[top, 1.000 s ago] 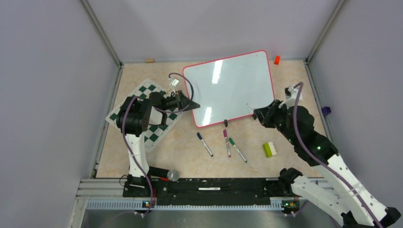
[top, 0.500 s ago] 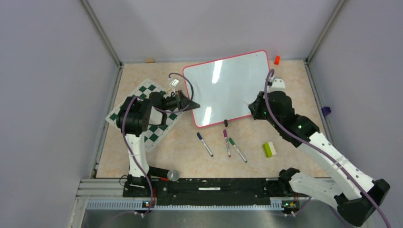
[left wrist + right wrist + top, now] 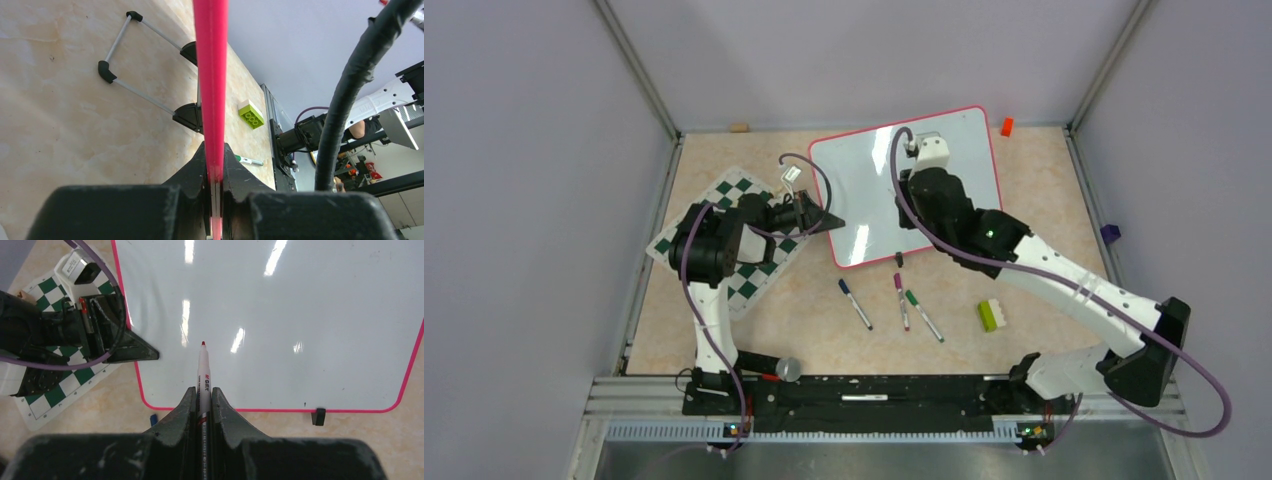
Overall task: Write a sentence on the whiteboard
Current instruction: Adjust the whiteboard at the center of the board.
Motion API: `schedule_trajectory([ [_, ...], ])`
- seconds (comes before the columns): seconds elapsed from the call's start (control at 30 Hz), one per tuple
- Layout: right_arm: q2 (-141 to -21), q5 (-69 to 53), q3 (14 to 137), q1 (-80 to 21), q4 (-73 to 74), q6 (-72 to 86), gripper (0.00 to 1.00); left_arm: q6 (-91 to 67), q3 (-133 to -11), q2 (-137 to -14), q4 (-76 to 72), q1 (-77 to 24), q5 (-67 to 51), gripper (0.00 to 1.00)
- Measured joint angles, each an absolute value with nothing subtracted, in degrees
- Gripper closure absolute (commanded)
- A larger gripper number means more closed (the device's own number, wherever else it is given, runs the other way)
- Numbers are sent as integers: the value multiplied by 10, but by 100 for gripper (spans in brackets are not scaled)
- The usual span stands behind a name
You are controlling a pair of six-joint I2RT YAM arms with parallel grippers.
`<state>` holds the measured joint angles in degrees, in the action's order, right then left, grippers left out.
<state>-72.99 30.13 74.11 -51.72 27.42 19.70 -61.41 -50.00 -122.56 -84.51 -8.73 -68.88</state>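
Observation:
The whiteboard (image 3: pixel 864 185) lies at the back middle of the table, glossy white with a red-pink frame (image 3: pixel 211 75), and no writing shows on it (image 3: pixel 300 315). My left gripper (image 3: pixel 829 222) is shut on the board's left edge (image 3: pixel 215 175); it also shows in the right wrist view (image 3: pixel 135 347). My right gripper (image 3: pixel 910 203) hovers over the board, shut on a white marker (image 3: pixel 203 375) with a red tip. The tip points at the board's left half. It does not touch the surface.
Blue (image 3: pixel 855 303), magenta (image 3: pixel 901 300) and green (image 3: pixel 924 315) markers lie in front of the board. A green brick (image 3: pixel 992 315) is to their right. A green-and-white chess mat (image 3: pixel 729 240) lies under the left arm. An orange block (image 3: pixel 1007 126) sits by the board's far right corner.
My right arm swung left from the board's near right corner to above the board's middle, carrying the marker. The left arm and the board have not moved.

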Motion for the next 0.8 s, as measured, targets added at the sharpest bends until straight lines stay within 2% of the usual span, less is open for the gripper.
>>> schedule_trajectory([
  [0.27,-757,274,776,-517,240,153,100,-614,-500,-1226,-845,-88,-686,100],
  [0.47,-733,210,738,-517,200,114,100,-603,-495,-1226,-845,-90,-683,100],
  [0.8,-656,197,670,-517,165,76,100,-596,-494,-1226,-849,-92,-683,100],
])
